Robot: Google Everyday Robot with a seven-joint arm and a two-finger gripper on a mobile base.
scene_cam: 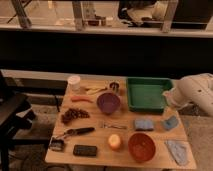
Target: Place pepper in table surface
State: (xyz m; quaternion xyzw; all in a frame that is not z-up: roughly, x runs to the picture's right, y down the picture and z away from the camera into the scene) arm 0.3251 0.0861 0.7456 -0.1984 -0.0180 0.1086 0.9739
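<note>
Wooden tabletop (100, 137) below a dark window wall carries the pepper (81, 99), lying flat just left of the purple bowl (108, 102). Well right of that bowl, beyond the green tray (146, 94), the gripper (169, 100) hangs above the tabletop. Whether its jaws are spread or pressed together cannot be told.

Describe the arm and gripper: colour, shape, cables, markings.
The arm is off-white, with smooth rounded casing, entering from the right edge. No cables visible; small dark dots mark the casing. The gripper at its tip, beside the green tray and its right rim, looks the same pale colour; nothing more can be told.
</note>
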